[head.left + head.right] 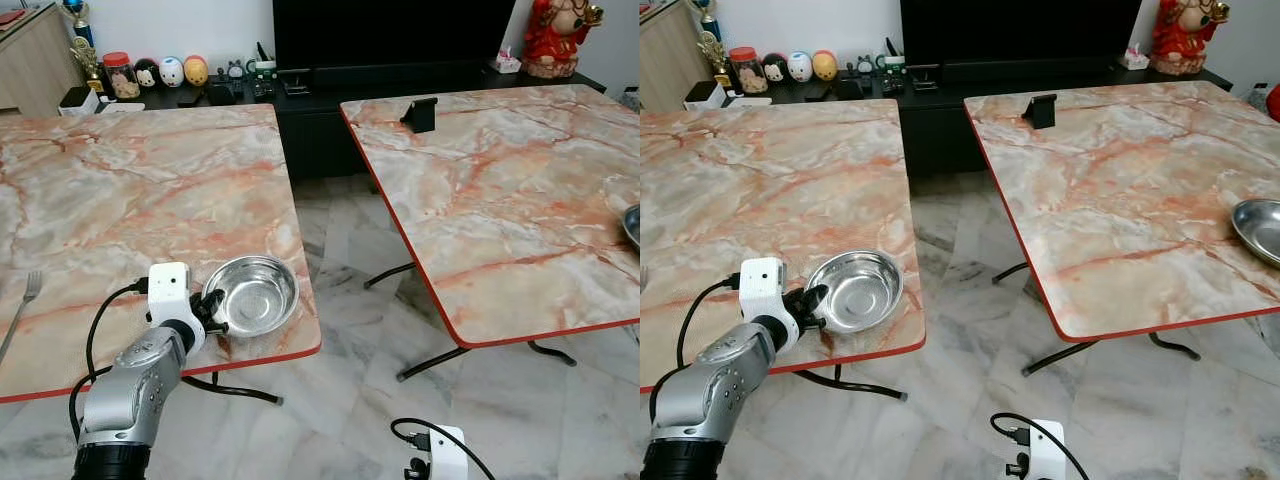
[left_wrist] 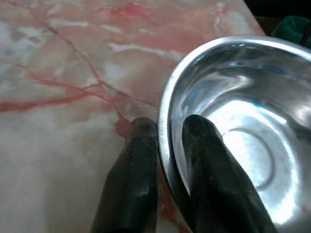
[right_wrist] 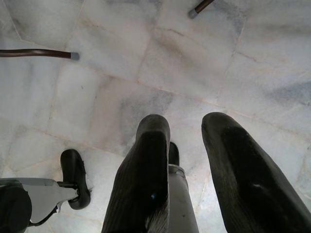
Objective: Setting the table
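Observation:
A steel bowl rests near the front right corner of the left marble table. My left gripper is open around the bowl's left rim, one finger inside the bowl and the other finger outside it. A fork lies at the left table's near left edge. My right gripper hangs low over the floor, its fingers apart and holding nothing. A second steel dish sits at the right edge of the right table.
A gap of marble floor separates the two tables, with dark table legs below. A small black stand sits on the right table's far edge. A dark TV cabinet with figurines and jars runs along the back wall.

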Controlling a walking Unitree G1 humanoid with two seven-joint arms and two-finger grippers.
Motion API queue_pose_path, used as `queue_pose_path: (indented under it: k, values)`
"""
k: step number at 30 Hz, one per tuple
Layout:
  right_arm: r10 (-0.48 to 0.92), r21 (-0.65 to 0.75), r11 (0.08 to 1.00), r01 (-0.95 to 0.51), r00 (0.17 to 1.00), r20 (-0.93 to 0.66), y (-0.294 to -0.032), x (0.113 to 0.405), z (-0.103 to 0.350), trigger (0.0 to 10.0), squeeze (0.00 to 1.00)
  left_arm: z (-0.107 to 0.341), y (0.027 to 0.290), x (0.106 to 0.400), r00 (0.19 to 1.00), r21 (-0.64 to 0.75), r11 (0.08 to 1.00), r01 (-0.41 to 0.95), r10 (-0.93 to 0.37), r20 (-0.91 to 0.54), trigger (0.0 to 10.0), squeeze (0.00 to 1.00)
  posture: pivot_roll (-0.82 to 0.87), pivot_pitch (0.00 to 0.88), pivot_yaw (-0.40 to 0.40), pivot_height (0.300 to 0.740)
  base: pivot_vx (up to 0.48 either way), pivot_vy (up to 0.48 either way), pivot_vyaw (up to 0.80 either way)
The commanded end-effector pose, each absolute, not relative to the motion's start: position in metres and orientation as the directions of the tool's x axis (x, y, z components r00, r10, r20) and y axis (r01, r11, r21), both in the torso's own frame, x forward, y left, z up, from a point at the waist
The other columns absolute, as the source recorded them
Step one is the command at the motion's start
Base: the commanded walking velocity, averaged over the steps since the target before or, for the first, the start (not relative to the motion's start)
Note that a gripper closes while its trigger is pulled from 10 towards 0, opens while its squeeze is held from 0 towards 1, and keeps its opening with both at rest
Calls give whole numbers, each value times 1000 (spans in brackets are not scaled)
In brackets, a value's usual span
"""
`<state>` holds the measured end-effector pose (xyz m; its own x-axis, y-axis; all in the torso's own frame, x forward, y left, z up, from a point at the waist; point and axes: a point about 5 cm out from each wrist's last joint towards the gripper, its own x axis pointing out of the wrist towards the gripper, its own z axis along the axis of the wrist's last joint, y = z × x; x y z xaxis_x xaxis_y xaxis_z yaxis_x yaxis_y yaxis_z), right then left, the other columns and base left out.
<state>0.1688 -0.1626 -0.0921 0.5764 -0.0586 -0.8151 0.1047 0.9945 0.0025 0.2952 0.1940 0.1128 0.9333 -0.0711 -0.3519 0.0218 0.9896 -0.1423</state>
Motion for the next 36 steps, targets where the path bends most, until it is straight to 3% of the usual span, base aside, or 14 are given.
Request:
queue_pose_path:
  k: [1,13,20,21,24,25,36]
  values:
    - [-60,-2,995,101,572,-818,-163,169,-92,10000,0,113,197,297,927,-103,995,5,-43,-372,0,0,69,0,-14,740,0,0,0]
    - [-59,-4,995,98,571,-819,-163,169,-92,10000,0,115,193,297,940,-86,996,5,-34,-340,0,0,67,0,-13,740,0,0,0]
    - [-61,-5,995,98,571,-818,-164,168,-92,10000,0,124,188,299,975,-144,990,-7,-25,-220,0,0,63,0,-11,740,0,0,0]
    - [-62,-6,995,100,572,-818,-164,168,-92,10000,0,132,182,299,989,-216,976,19,-51,-139,4000,0,62,0,-12,740,0,0,0]
    - [-63,-7,995,100,572,-818,-164,168,-92,10000,0,136,179,298,994,-254,967,32,-59,-97,4000,0,62,0,-12,740,0,0,0]
    - [-64,-7,995,100,572,-818,-164,168,-92,10000,0,137,177,298,995,-273,961,35,-60,-84,10000,0,61,0,-12,740,0,0,0]
    - [-67,-12,995,100,571,-818,-165,167,-93,10000,0,143,178,299,1000,-454,891,17,-22,-5,10000,0,60,0,-19,740,0,0,0]
